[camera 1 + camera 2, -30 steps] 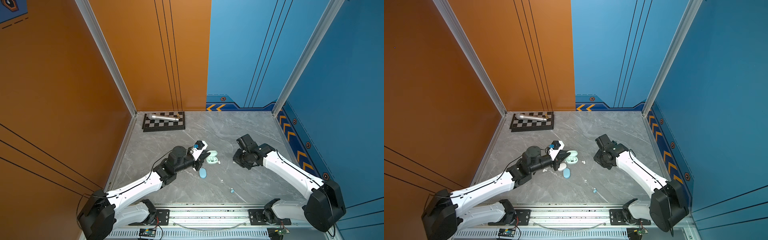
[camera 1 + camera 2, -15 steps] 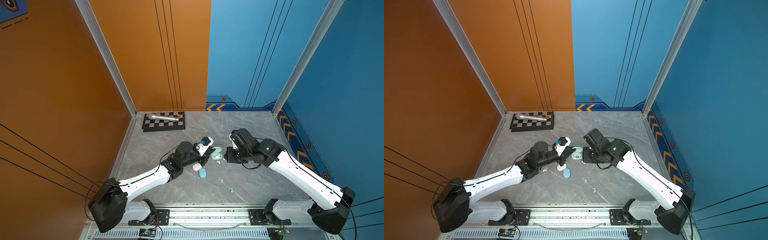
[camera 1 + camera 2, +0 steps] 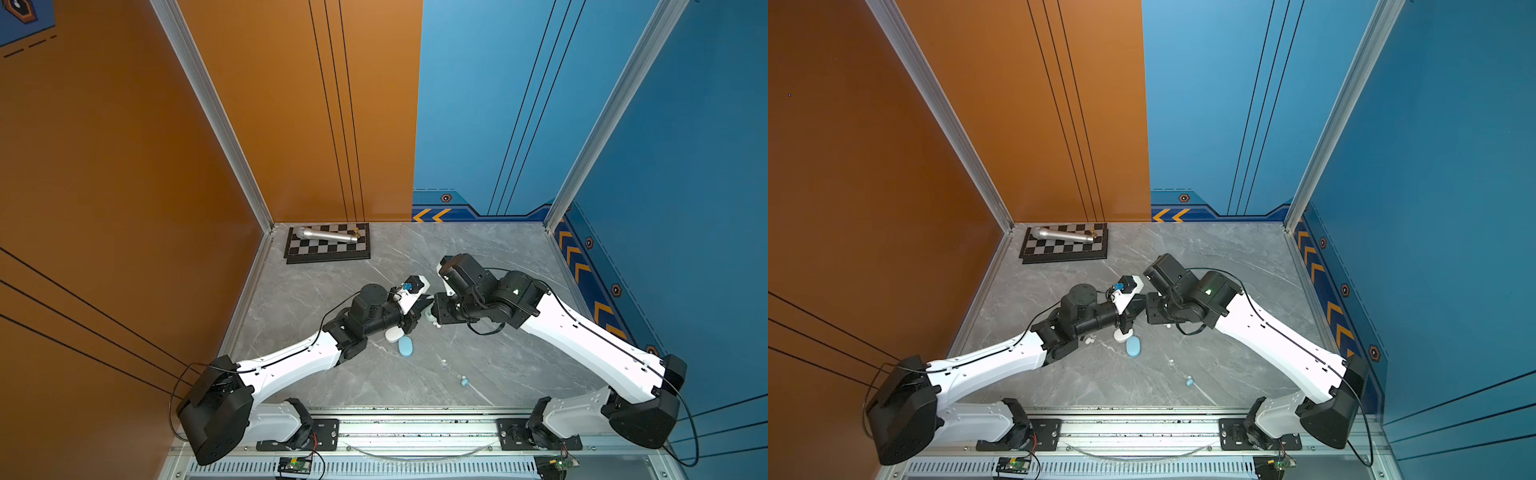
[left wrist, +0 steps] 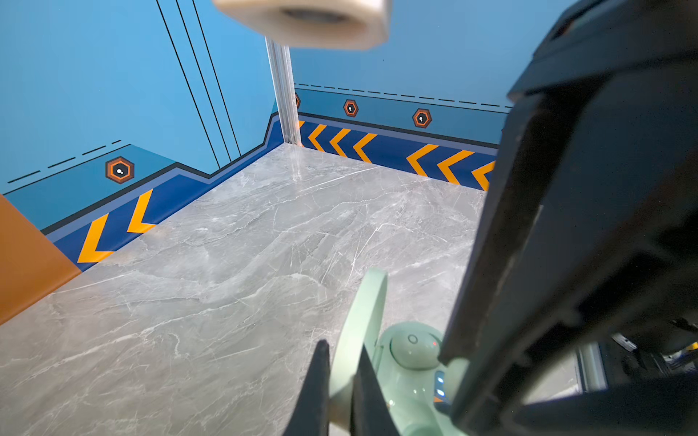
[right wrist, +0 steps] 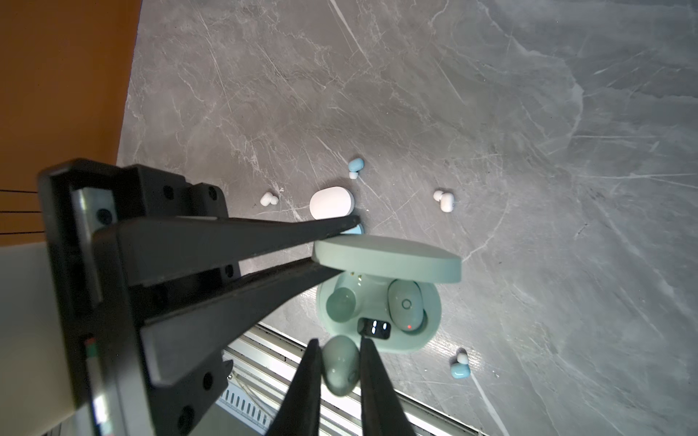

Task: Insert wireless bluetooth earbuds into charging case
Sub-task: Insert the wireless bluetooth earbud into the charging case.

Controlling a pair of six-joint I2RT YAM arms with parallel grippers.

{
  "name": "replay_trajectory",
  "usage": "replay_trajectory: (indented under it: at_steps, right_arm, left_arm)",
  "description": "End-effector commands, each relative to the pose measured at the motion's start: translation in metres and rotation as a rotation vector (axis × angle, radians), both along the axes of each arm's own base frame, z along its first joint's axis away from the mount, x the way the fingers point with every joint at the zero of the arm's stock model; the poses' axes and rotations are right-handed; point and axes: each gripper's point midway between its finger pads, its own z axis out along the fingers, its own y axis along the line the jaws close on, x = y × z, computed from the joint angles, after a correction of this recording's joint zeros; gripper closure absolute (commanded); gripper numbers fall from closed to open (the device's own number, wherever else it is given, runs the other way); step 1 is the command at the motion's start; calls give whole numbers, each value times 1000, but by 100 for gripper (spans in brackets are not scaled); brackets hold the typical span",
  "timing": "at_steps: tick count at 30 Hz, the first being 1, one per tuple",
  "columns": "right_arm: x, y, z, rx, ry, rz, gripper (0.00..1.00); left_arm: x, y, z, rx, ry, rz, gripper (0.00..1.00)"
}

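A mint earbud (image 5: 340,372) is pinched between the nearly closed fingers of the right gripper (image 5: 338,344), just short of the open mint case (image 5: 432,324). Just past the fingertips an empty socket (image 5: 340,304) is seen, with the other mint earbud (image 5: 406,305) already seated beside it. The raised lid (image 5: 389,260) is clamped by the nearly closed left gripper (image 4: 342,353), so the case is steadied. A second ago the right arm (image 3: 582,332) was held well apart from the case; it has since been brought in until both grippers almost meet. Only a short push into the socket is judged to remain. Farther out, white earbuds (image 5: 445,202) and blue earbuds (image 5: 460,369) are left loose on the table (image 5: 491,113).
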Motion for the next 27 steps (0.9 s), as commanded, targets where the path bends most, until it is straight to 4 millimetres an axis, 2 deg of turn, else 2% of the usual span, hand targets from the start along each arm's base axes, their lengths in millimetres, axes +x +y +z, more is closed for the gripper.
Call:
replay_trajectory:
  at_steps: [1,13,27]
  right_arm:
    - [4,-7,4,-49,-31,-12,81]
    - [11,-8,0,-67,-37,-29,80]
    - [8,-2,-8,-74,-20,-13,77]
  left_arm:
    - [-4,-3,28,-50,-61,-9,100]
    - [-5,-3,32,-59,-62,-16,100]
    - [-5,-3,34,-63,-65,-15,100]
